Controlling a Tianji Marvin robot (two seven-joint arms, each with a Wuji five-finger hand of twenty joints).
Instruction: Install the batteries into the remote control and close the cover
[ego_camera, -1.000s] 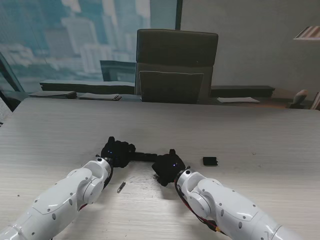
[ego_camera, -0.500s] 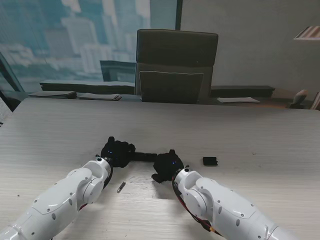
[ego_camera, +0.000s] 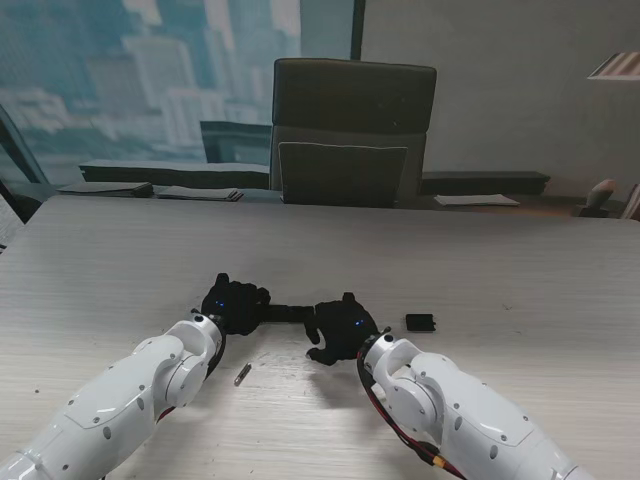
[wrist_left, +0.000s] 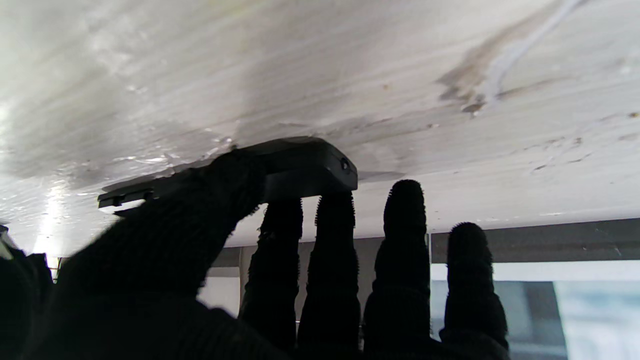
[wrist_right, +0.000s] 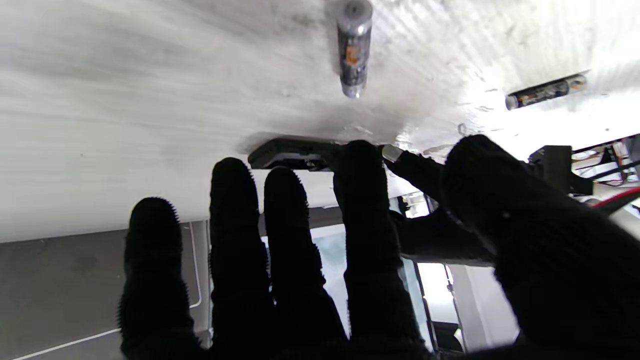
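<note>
Pale wood table — remote work.
Our left hand grips remote; right hand fingers spread, touching remote's other end — battery nr us.

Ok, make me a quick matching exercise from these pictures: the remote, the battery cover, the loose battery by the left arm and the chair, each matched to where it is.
Things:
1. remote control
2. battery cover
3. battery
4. chair

Places:
A. beyond the table's far edge
B. on the table beside the left forearm, nearer to me than the hands
C. between the left hand and the right hand
D. alone on the table, right of the right hand

Pairs: 1-C, 2-D, 3-B, 4-A
</note>
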